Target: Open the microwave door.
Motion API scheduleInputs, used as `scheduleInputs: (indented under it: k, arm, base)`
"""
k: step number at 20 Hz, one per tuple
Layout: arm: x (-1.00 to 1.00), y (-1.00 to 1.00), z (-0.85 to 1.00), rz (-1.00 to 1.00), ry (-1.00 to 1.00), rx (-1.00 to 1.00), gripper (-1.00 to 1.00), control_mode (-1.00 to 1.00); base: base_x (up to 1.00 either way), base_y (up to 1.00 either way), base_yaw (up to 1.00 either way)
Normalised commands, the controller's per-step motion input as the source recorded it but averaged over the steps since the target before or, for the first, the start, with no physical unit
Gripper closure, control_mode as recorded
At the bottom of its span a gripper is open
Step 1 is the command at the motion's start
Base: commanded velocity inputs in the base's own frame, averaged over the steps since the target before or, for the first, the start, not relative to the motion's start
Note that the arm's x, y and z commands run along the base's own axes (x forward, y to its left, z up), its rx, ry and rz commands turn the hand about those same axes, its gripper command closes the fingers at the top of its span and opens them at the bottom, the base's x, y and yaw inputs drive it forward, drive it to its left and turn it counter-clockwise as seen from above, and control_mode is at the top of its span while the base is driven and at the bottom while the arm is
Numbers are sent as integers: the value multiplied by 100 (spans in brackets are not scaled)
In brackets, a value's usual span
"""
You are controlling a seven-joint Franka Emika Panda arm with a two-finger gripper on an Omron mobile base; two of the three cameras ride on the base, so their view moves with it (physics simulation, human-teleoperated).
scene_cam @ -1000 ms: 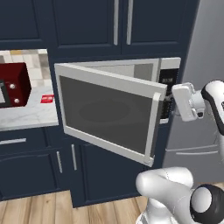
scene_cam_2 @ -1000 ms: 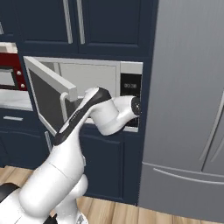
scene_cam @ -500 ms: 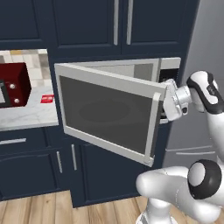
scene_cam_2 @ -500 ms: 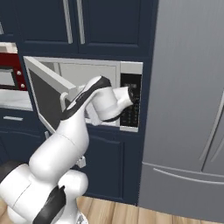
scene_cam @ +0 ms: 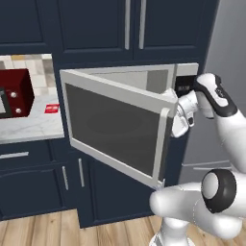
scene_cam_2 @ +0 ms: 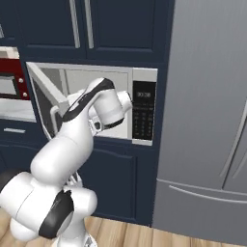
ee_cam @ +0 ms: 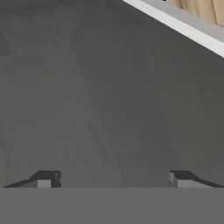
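Observation:
The microwave (scene_cam: pixel 184 73) is a silver box set into navy cabinets, with a black keypad strip (scene_cam_2: pixel 144 113). The microwave door (scene_cam: pixel 113 126) stands partly open, hinged on the left, and its free edge with the slim handle (scene_cam: pixel 162 144) swings out toward me. My gripper (scene_cam: pixel 180 120) sits just behind that free edge, on the door's inner side. In the hand view the dark grey door panel (ee_cam: pixel 109 87) lies close ahead of the gripper (ee_cam: pixel 113 179). The fingertips (ee_cam: pixel 46 179) stand wide apart with nothing between them. The arm's white wrist (scene_cam_2: pixel 108 103) covers part of the pale cavity.
A dark-red appliance (scene_cam: pixel 14 93) stands on the pale counter at the left. A tall grey fridge (scene_cam_2: pixel 207 120) fills the right side. Navy cabinet doors (scene_cam: pixel 129 29) run above and below the microwave. Wooden floor (scene_cam: pixel 48 228) lies underneath.
The hand has moved left from beside the keypad to just behind the door's free edge, and the forearm has swung up. The door has swung a little further open.

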Motion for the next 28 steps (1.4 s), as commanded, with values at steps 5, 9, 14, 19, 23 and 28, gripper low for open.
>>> scheduleInputs:
  k: [5, 9, 14, 19, 23, 28]
  arm:
    - [-67, 84, 11, 27, 19, 4, -100, -100]
    - [-36, 100, 1, 13, 4, 6, -100, -100]
    - [-2, 100, -3, 1, 0, 2, -100, -100]
    - [6, 100, -9, -5, -13, 0, -100, -100]
    - [26, 100, -14, -20, -25, -6, -100, -100]
    - [35, 100, -6, -30, -34, -20, -100, -100]
  base:
    - [0, 0, 0]
    - [0, 0, 0]
    - [0, 0, 0]
    - [0, 0, 0]
    - [0, 0, 0]
    - [0, 0, 0]
